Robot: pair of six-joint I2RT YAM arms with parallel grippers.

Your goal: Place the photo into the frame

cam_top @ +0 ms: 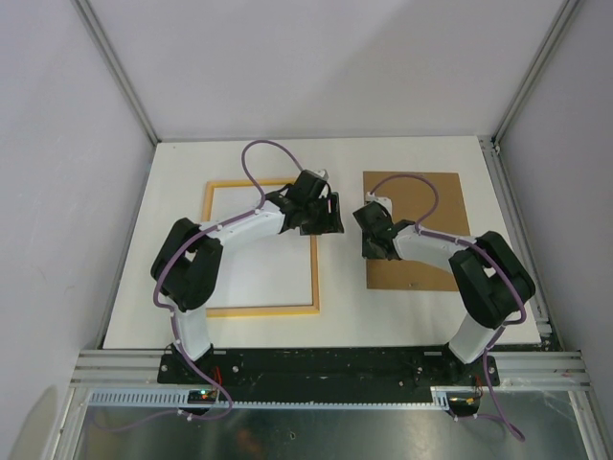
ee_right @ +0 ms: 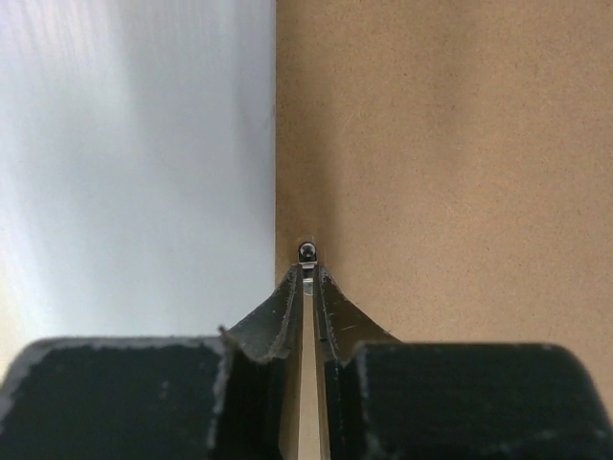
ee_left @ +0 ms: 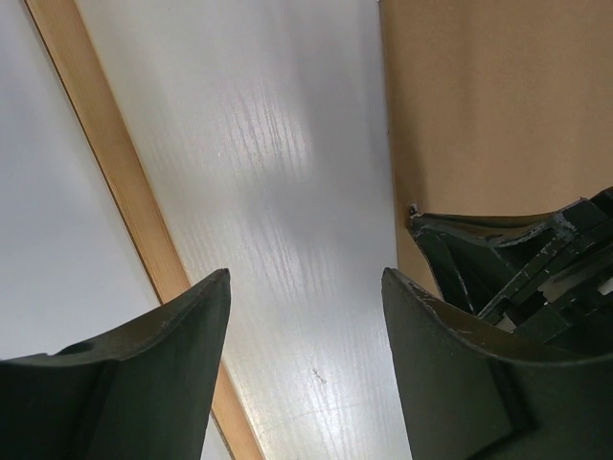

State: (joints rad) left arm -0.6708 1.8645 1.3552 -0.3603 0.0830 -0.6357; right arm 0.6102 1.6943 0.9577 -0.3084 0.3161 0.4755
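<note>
Right wrist view has the right tool (ee_right: 306, 276) pinching a small metal tab near the left edge of the flat brown backing board (ee_right: 450, 144), probably to lift it, while the left tool (ee_left: 305, 283) gapes wide between that board and the pale-wood rectangular frame (cam_top: 263, 310), photo unseen.

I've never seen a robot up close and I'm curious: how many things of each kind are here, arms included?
Frame: 1
Brown board: 1
Robot arms: 2, the left arm and the right arm
Total: 4
</note>
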